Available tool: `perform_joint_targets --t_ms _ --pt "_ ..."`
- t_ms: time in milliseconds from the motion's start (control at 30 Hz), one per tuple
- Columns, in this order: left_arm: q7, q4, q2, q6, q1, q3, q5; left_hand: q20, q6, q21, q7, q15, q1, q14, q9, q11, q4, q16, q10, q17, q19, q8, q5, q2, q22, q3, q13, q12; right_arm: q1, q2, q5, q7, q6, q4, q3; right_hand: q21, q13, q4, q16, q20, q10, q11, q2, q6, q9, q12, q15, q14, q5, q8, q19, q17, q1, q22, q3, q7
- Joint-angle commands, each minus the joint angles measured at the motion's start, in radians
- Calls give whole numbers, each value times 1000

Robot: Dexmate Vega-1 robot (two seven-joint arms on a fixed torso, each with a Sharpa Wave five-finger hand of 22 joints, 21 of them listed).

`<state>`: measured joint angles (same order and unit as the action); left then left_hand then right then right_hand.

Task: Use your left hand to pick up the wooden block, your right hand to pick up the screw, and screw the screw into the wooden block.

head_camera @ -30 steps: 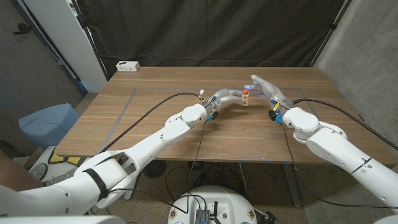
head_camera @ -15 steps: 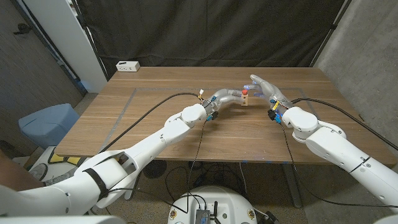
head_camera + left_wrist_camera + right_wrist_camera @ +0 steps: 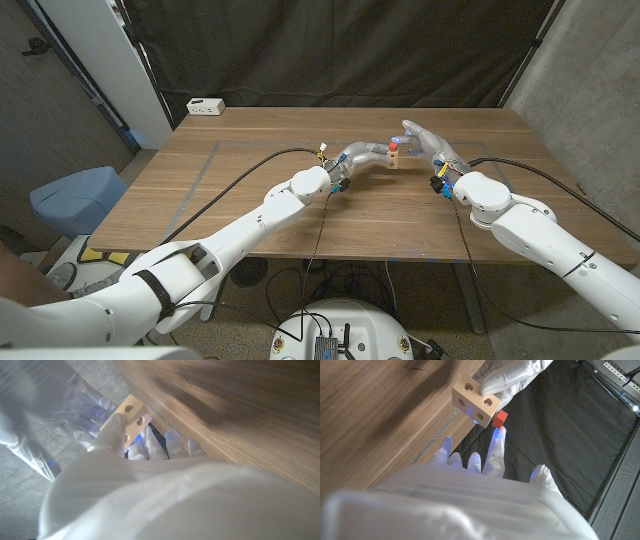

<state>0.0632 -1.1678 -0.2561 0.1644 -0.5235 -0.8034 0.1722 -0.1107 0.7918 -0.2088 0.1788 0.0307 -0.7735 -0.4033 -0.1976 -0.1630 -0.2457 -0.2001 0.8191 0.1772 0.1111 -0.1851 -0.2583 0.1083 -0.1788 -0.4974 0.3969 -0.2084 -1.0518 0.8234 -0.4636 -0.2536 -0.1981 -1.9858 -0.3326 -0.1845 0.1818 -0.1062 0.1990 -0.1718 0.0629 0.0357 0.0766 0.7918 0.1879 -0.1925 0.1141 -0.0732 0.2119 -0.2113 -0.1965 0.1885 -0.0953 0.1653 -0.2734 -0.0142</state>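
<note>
pale wood, the wooden block (image 3: 397, 159) is sitting in your left hand (image 3: 368, 155) above the far middle of the wooden table (image 3: 250, 200), lifted off the surface. the left wrist view is showing your left hand's fingers (image 3: 116, 427) wrapping over the wooden block (image 3: 131, 415), with round holes showing on its face, so that hand is gripping it. in the right wrist view the block (image 3: 476, 403) is showing holes on two sides, and the left hand's gloved fingers (image 3: 510, 377) are closing over its far end.

the screw (image 3: 394, 147), with its red head, is standing on top of the block in the head view; in the right wrist view the red head (image 3: 500, 419) is lying just beside the block's edge. your right hand (image 3: 430, 144) is reaching in from the right with its fingers stretched out and apart, and one fingertip (image 3: 497, 435) is just beside the red head; you cannot tell from these pictures whether it is touching or pinching it.

far back at the table's left corner a white power strip (image 3: 205, 106) is lying. a blue bin (image 3: 75, 198) is standing off the table's left side.
</note>
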Motion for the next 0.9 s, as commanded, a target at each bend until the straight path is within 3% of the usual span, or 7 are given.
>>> perform_joint_targets --t_ms 33,900 --pt "-3 -15 -10 -5 -11 6 4 2 90 -2 -73 0 46 -8 -1 2 86 -4 9 1 9 -11 -6 56 -6 -82 3 -8 -9 2 -3 -22 -23 -14 4 -4 1 2 4 0 11 -1 -8 15 4 -7 2 10 5 -8 -8 2 3 3 -5 0" --pt "0 -20 -19 -5 -14 10 5 0 91 -2 -75 0 45 -9 -1 1 86 -5 8 1 9 -11 -6 56 -6 -81 2 -7 -48 3 -2 -64 -35 -48 23 -6 1 0 6 3 29 1 -6 50 5 -8 -2 22 6 -14 -16 1 -1 3 -8 7"
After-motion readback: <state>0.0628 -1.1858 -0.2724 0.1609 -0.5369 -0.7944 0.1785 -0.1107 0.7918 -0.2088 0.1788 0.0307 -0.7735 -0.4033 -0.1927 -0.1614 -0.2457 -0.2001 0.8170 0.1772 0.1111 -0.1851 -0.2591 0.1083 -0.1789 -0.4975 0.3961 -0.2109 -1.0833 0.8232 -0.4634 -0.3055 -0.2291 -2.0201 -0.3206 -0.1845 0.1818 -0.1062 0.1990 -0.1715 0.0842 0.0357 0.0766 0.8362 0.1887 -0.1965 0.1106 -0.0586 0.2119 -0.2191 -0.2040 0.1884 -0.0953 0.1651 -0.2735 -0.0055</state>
